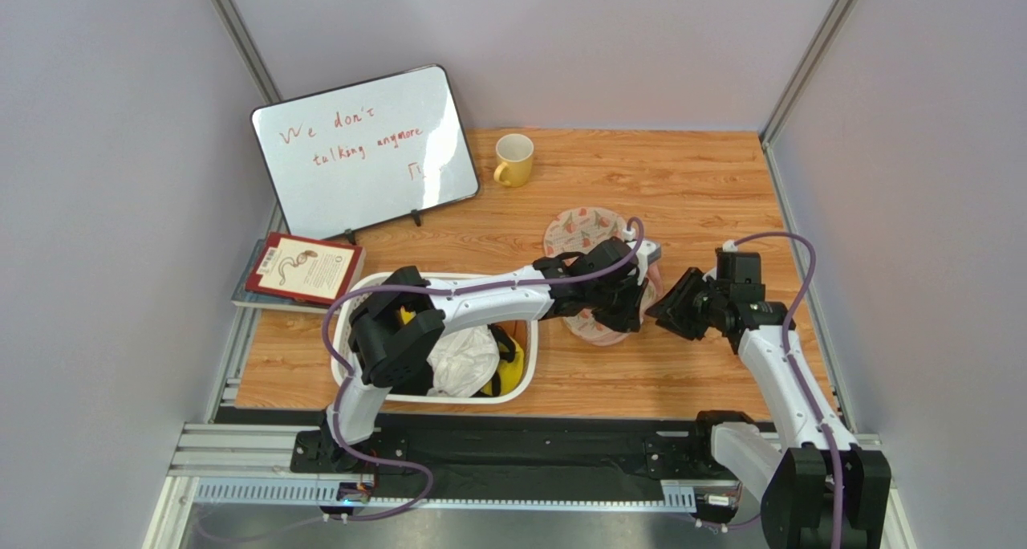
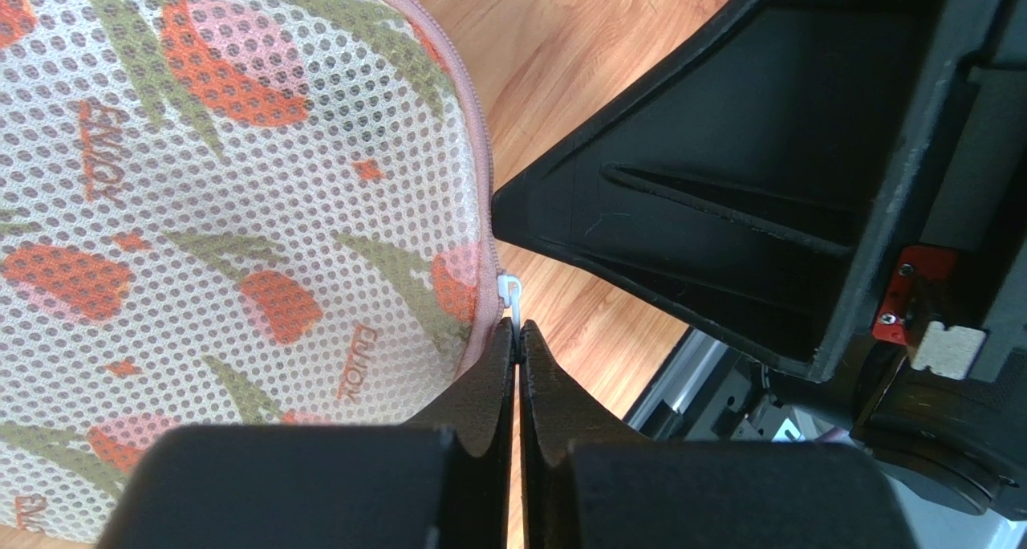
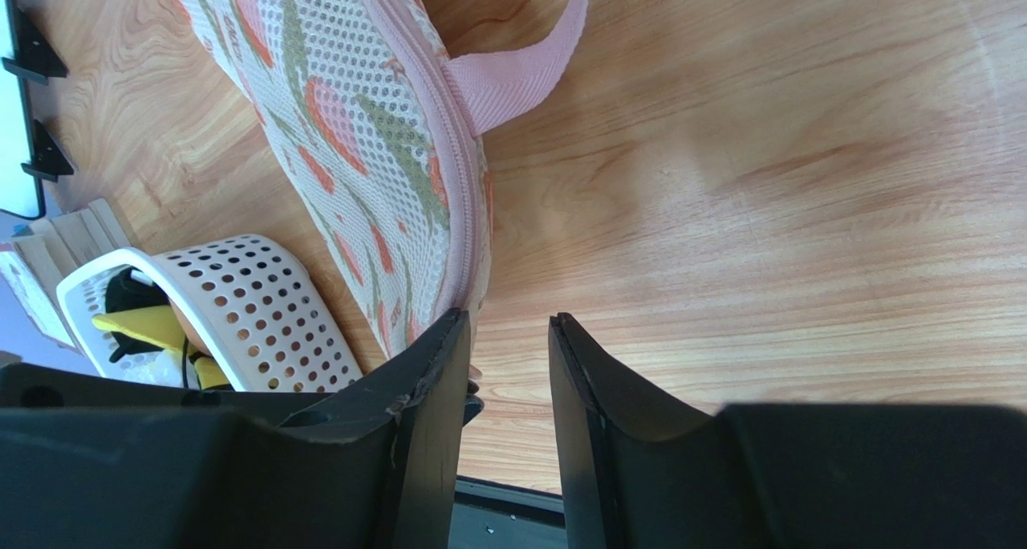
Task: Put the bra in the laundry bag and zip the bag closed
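Cream printed mesh laundry bag (image 1: 586, 231) lies on the wooden table (image 1: 711, 182). Left pincer (image 2: 518, 332) is pinched shut on its small white zip pull (image 2: 511, 291). Right pincer (image 3: 506, 323), narrowly parted and empty, sits beside the rim. It should hold the fabric taut while the pull follows the zip's curve.

The laundry bag's (image 2: 229, 200) white zip pull (image 2: 511, 293) is pinched between the closed tips of the left pincer (image 2: 518, 332). The right arm's (image 2: 747, 200) black housing is seen just beside it, over the wooden counter (image 2: 567, 43).
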### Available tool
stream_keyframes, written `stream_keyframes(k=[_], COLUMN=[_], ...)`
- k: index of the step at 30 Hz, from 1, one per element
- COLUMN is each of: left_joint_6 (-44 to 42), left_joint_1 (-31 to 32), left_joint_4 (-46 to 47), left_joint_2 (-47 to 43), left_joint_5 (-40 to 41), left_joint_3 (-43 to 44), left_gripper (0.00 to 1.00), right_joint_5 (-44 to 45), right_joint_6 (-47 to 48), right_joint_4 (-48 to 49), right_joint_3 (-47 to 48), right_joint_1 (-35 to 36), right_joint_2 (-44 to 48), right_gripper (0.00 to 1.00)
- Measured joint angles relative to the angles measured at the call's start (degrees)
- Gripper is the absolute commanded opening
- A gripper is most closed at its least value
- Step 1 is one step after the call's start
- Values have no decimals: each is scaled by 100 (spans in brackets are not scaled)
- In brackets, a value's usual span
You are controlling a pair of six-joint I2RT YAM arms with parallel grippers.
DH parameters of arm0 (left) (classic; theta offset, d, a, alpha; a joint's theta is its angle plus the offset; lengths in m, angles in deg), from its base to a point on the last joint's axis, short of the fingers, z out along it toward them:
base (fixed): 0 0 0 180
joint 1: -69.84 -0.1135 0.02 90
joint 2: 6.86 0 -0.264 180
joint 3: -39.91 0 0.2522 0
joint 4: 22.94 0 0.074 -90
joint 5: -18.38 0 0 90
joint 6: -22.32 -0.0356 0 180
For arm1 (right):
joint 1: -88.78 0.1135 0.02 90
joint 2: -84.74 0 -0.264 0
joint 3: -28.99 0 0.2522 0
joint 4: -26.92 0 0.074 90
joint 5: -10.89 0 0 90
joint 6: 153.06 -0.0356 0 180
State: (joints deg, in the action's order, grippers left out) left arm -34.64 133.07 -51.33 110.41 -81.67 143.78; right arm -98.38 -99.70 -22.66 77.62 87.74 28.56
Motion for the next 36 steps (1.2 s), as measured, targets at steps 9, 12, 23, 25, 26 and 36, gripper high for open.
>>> stream_keyframes(k=[9, 12, 23, 25, 26, 36], left_joint_6=[13, 42, 131, 142, 146, 107], left_joint_1=[0, 0, -2, -28, -35, -125], left_joint_4=[28, 42, 348, 433, 437, 328], left_joint_2=[0, 0, -92, -229, -321, -1003], left_joint_5=[-61, -114, -59, -24, 4, 315], left_joint_3=[-17, -31, -632, -1005, -1207, -1886], left_gripper=[0, 0, 0, 0, 0, 0], right_joint_5=[-57, -79, 28, 20, 17, 26], right_joint_6=[-157, -216, -245, -168, -136, 323], right_joint_4=[302, 407, 479, 466, 468, 326], right_joint_3=[-55, -127, -118, -61, -42, 345], right_joint_1=[2, 28, 48, -17, -59, -297], right_joint_2=[140, 15, -369, -529, -584, -1154], right_gripper=[31, 24, 0, 0, 0, 14])
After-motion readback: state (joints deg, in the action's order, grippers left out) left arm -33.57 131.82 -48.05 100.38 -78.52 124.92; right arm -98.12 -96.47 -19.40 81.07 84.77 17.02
